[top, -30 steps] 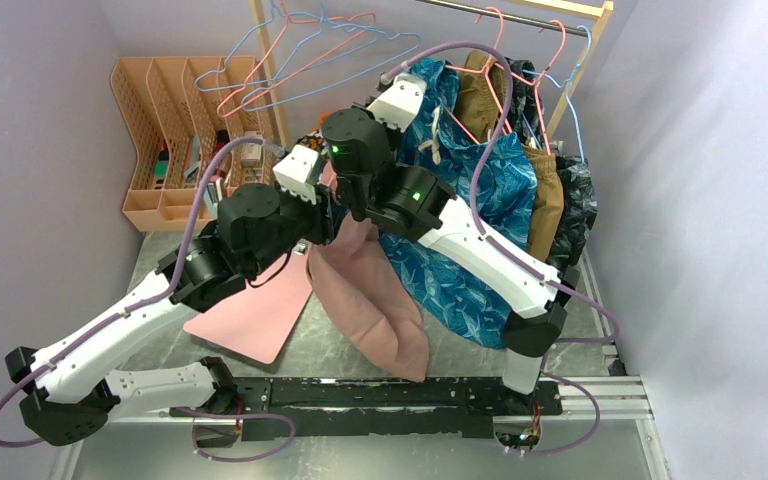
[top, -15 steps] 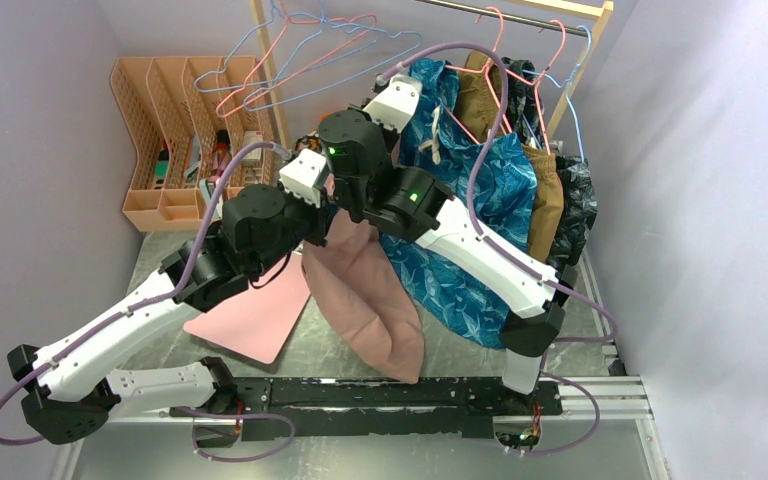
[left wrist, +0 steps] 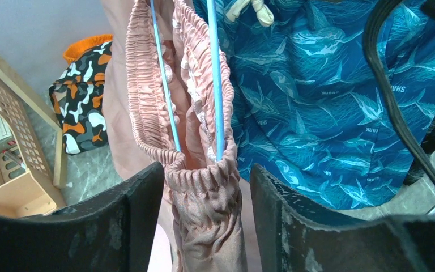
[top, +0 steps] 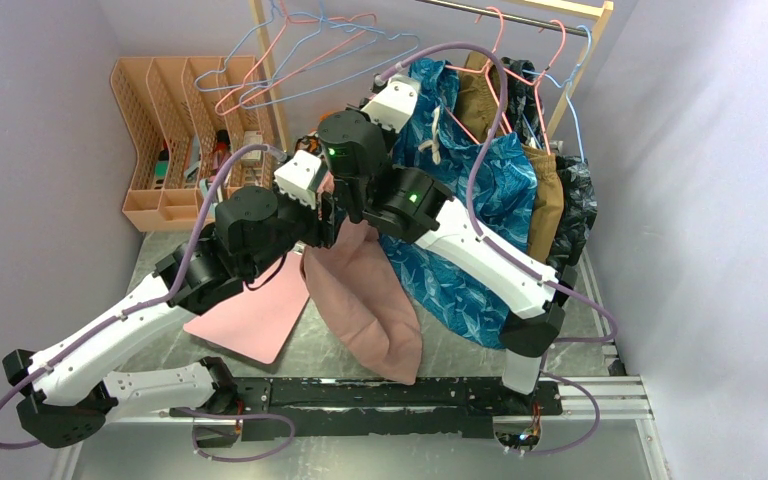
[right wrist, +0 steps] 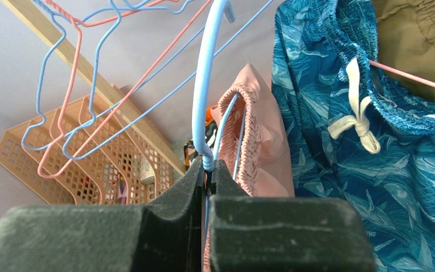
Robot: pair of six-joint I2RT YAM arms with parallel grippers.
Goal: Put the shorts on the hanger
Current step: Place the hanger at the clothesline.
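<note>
You are working the shorts (left wrist: 204,226) onto the light-blue wire hanger (left wrist: 216,85), and I judge that step to be partly done, not finished.

On the left, a flat pink board (top: 250,315) is lying on the bench (top: 305,352), just beside the hanging shorts legs. Your left hand (left wrist: 207,170) is standing with its fingers apart on either side of the gathered waistband. The fabric is sitting between the pads and close to both, but it does not look squeezed. Just beyond that hand, two thin hanger wires are running down into the waistband opening, so one end of the hanger is sitting inside the elastic.

Further right, your right hand (right wrist: 208,165) is pressing its fingers together on the hanger's neck, just under the curved hook. It is holding the hanger up with the shorts directly beyond it. Right of that, a blue shark-print garment (right wrist: 374,187) is hanging just beside the shorts.

For the next move, I think you are going to need the left hand gripping the waistband and stretching the elastic over the hanger's other shoulder. The right hand should be keeping the neck steady and clear of the shark-print cloth.
</note>
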